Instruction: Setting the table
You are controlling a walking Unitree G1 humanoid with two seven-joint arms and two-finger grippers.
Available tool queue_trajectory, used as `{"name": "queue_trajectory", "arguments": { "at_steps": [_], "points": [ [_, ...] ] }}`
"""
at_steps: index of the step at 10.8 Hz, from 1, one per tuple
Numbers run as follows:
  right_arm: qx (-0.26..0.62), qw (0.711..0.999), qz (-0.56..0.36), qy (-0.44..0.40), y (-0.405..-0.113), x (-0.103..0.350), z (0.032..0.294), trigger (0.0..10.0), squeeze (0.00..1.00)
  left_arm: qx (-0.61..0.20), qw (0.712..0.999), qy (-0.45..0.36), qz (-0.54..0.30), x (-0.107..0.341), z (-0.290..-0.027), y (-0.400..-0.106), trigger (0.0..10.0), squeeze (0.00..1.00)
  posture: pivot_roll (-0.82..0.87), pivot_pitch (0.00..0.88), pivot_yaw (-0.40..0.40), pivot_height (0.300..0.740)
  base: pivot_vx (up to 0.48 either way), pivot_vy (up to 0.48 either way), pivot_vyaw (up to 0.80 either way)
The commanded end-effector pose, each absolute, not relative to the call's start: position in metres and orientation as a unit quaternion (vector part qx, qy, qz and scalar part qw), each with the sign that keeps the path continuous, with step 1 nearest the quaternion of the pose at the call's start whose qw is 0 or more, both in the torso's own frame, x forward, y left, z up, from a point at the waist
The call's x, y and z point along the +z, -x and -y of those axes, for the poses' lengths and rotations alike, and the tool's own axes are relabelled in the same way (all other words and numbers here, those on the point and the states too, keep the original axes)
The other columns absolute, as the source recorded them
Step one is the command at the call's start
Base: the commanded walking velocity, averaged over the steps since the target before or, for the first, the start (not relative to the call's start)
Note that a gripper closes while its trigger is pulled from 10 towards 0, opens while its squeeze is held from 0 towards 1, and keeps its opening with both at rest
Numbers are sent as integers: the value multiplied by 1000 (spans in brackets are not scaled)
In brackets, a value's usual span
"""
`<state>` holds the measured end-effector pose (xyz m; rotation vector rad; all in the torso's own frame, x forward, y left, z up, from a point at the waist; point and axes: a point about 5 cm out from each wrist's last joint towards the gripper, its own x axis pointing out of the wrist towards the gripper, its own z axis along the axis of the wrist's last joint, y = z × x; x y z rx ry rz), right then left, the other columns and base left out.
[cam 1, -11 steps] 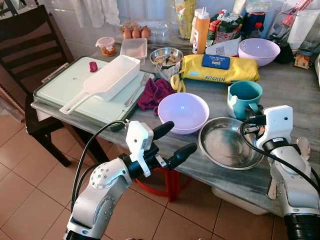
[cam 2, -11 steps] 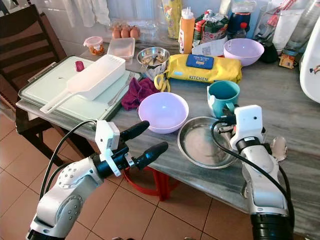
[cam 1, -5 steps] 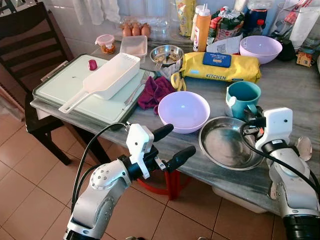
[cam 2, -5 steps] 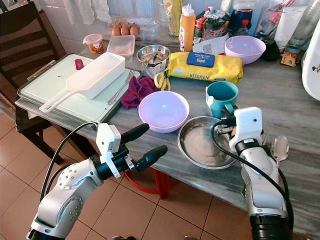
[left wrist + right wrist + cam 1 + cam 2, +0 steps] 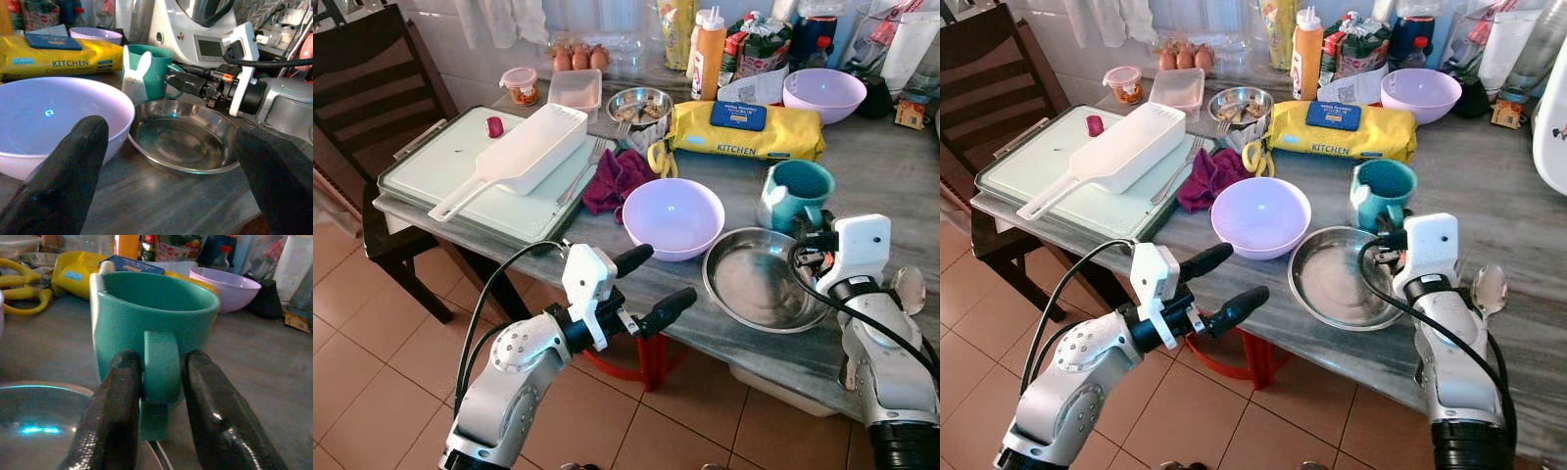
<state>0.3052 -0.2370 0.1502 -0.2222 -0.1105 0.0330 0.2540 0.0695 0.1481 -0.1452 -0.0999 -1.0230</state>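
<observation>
Nearest the camera, the left gripper [image 5: 654, 285] hangs off the table's front edge, its two black fingers spread wide and holding nothing. It points toward the steel plate, with the lilac bowl [image 5: 673, 217] just to its left, and looks parked rather than working — ready, perhaps, for that bowl.

The right gripper [image 5: 155, 382] is the one at work. Its fingers are closed on the handle of the teal mug [image 5: 1383, 192], one finger on each side, as the right wrist view shows plainly. Pinching the handle is probably the easiest hold, since the mug's body looks too wide for the fingers. The mug sits just beyond the fingertips, and from the head views it appears tilted a little — whether it rests on the grey table [image 5: 891, 176] or is just off it, I cannot tell. Directly beneath the right gripper's wrist, between it and the left gripper, lies the steel plate [image 5: 764, 286], touching or nearly touching the lilac bowl. A spoon [image 5: 1487, 288] lies just beside the right forearm, on its outer side.

Beyond the mug, well clear of both grippers, lie a yellow pack of kitchen wipes [image 5: 744, 131] and a second lilac bowl [image 5: 821, 95]. Far beyond the left gripper a white scoop [image 5: 521, 157] rests on a pale green tray [image 5: 431, 171].
</observation>
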Motion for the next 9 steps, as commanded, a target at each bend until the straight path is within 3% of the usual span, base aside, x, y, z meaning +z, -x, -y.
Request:
{"name": "queue_trajectory", "arguments": {
  "at_steps": [1,7,9],
  "points": [
    [8,993,61,104,-304,152,239,10000,1000,-490,868,62,49,150,-71,-255,10000,0,-189,126,93,740,0,0,0],
    [23,980,155,121,-299,203,216,10000,1000,-494,865,69,49,150,-71,-256,10000,0,-193,115,87,740,0,0,0],
    [42,977,171,118,-291,208,195,10000,1000,-494,866,68,49,150,-72,-256,10000,0,-185,114,86,740,0,0,0]
  ]
}}
